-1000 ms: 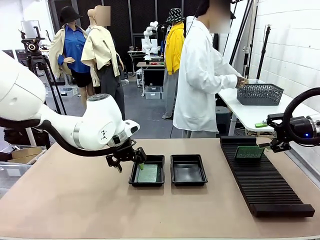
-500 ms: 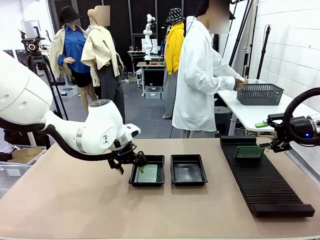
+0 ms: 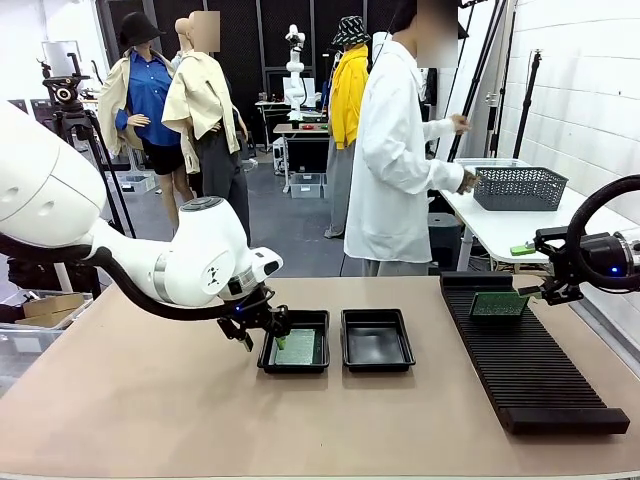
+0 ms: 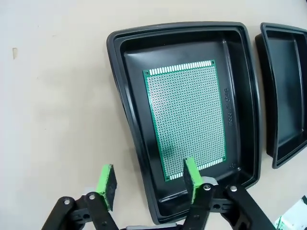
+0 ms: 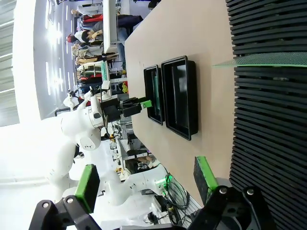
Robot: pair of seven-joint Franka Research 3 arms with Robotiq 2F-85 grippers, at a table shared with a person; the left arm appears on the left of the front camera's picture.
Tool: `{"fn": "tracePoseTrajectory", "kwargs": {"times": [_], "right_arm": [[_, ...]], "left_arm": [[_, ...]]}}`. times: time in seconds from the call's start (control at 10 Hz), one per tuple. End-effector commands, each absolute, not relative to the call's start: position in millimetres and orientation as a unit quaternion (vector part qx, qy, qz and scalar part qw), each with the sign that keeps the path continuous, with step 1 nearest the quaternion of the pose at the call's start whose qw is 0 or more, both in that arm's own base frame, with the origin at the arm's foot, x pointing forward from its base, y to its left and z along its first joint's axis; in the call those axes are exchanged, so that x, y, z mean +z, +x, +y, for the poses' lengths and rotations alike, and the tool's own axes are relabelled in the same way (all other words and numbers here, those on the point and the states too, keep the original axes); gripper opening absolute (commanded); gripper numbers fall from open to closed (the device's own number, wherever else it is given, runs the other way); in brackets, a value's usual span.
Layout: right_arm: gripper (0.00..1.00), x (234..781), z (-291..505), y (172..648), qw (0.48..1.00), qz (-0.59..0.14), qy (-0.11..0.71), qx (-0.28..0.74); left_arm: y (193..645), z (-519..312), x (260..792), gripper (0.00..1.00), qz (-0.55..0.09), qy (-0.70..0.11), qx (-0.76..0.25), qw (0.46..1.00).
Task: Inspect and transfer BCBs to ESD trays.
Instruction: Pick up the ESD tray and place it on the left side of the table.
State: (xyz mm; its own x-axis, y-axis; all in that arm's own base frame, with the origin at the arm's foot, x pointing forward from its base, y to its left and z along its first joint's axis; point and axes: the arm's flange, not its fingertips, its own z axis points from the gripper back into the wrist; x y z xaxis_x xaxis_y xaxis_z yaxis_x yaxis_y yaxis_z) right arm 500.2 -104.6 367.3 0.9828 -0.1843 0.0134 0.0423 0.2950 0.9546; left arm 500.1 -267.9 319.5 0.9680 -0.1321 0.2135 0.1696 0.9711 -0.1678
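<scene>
**Front view.** The left gripper (image 3: 268, 326) is partly masked by its own wrist, but its fingers can be told apart here. It hangs low at the left rim of the left ESD tray (image 3: 293, 369), the arm reaching in from the left with a raised elbow. A flat BCB (image 3: 297, 347) lies on that tray's floor. The right ESD tray (image 3: 378, 367) sits just beside it, not touching. The right gripper (image 3: 543, 293) is small and dark at the far end of the ribbed rack (image 3: 530, 370), near a standing BCB (image 3: 497, 303); contact cannot be told. A person (image 3: 395, 170) stands beyond, turned toward a mesh basket (image 3: 520, 188).

**Left wrist view.** The fingers stand apart, straddling the tray's rim. One green pad (image 4: 106, 181) is over the table (image 4: 57, 96). The other pad (image 4: 191, 177) is inside the tray at the flat BCB's near edge, and whether it touches cannot be told. The right ESD tray is cut off by the picture's edge.

**Right wrist view.** The fingers are spread wide with nothing between them. The standing BCB shows edge-on as a thin green line in a rack slot, well ahead of the fingertips. Both trays appear far off and small.
</scene>
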Motion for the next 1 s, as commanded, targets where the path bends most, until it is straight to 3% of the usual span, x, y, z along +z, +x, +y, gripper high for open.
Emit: {"fn": "tracePoseTrajectory", "kwargs": {"times": [0.0,0.5,0.8,0.9], "right_arm": [[1.00,367.6,-103.5,497.2,0.804,-0.063,0.586,-0.077],[1.00,367.6,-103.5,497.2,0.804,-0.063,0.586,-0.077],[1.00,367.6,-103.5,497.2,0.804,-0.063,0.586,-0.077],[1.00,367.6,-103.5,497.2,0.804,-0.063,0.586,-0.077]], "left_arm": [[505.9,-268.7,321.5,0.59,-0.093,-0.101,-0.079,0.987],[508.8,-265.1,321.1,0.03,-0.086,-0.109,-0.070,0.988],[507.5,-263.4,324.0,0.00,-0.064,-0.121,-0.062,0.989],[504.5,-266.2,321.2,0.00,-0.093,-0.109,-0.061,0.988]]}}
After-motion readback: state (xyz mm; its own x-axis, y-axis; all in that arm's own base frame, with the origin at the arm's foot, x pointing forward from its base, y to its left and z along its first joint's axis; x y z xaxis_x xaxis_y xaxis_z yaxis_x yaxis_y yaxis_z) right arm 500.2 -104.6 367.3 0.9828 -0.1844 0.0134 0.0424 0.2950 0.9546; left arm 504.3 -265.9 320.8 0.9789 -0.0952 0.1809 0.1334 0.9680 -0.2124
